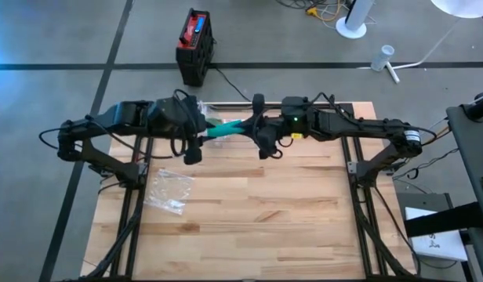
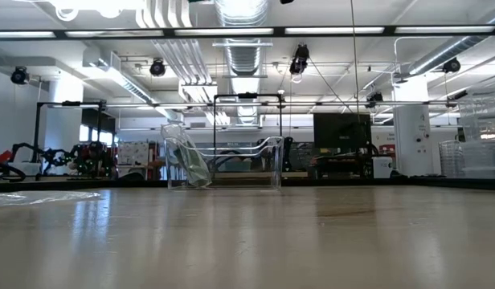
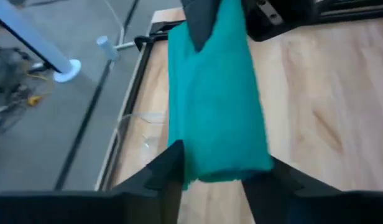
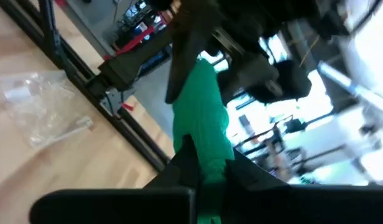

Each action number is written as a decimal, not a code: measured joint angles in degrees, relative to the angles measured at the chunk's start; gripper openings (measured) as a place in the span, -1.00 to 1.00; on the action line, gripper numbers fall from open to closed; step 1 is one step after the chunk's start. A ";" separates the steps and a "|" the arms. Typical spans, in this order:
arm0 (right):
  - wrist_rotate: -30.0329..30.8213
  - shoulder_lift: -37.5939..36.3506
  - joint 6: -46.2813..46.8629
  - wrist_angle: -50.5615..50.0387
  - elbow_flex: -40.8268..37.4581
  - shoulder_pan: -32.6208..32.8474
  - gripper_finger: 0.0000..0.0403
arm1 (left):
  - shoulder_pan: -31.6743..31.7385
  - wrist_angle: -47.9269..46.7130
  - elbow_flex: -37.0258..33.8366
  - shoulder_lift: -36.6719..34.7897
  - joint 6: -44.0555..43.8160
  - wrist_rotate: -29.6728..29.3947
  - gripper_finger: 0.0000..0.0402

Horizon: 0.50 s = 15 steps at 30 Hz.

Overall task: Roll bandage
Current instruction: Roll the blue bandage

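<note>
Right claw (image 1: 243,125) pinches the teal bandage (image 1: 224,129) (stretched lengthwise between both arms); left claw (image 3: 210,171) loosely spread.

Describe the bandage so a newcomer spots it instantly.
Start at the wooden table and go to its far edge, where the two dark arms meet. The bandage is the teal strip stretched between their grippers, the only brightly coloured thing there; the clear plastic bag lies flat nearer.

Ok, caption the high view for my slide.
The right arm holds a green bandage above the table's far edge; plastic bag lies nearby.
</note>
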 joint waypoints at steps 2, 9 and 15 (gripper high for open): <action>0.02 -0.05 -3.49 0.08 0.00 0.84 -0.94 | 0.64 -0.90 1.05 0.02 -0.30 2.73 -0.24; 2.57 0.23 -14.99 -0.54 0.04 2.48 -0.94 | 1.48 1.53 2.13 0.31 -1.68 17.13 0.08; 8.76 0.30 -26.10 -0.88 0.04 4.42 -0.94 | 1.50 2.22 2.11 0.39 -1.32 16.04 0.31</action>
